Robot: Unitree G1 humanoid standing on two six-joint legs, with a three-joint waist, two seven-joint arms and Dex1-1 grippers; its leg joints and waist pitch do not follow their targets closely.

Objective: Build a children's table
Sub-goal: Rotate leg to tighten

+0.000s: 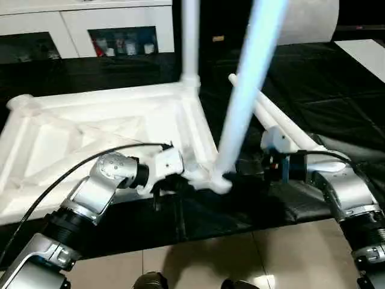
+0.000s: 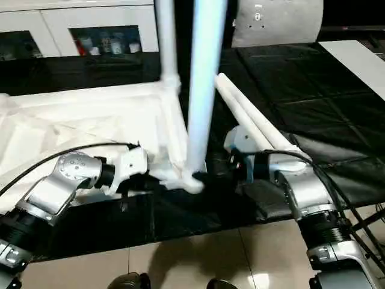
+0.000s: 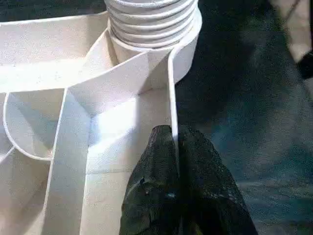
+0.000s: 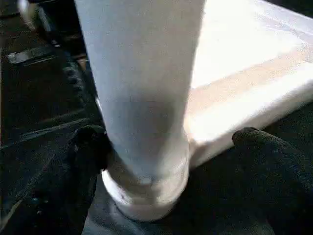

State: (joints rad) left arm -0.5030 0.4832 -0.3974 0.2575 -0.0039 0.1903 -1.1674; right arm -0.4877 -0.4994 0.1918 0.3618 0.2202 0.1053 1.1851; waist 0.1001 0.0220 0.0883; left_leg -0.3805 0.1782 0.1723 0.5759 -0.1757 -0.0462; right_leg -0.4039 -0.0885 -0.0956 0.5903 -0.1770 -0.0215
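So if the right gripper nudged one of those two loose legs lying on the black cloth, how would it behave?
The loose legs are round tubes lying flat, so one would probably roll. Being even in width, it would likely run fairly straight rather than curve. They look like hollow white plastic, so probably light and stiff; the wrinkled black cloth may slow them.

Black-covered work table point(image 1: 337, 90), white cabinets point(image 1: 78, 27) behind, tiled floor point(image 1: 240, 259)

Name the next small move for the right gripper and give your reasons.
Probably close the right gripper on the near leg. Its fingers stand open on either side of the near leg, which stands in its corner socket, while the left gripper pinches the tabletop rim.
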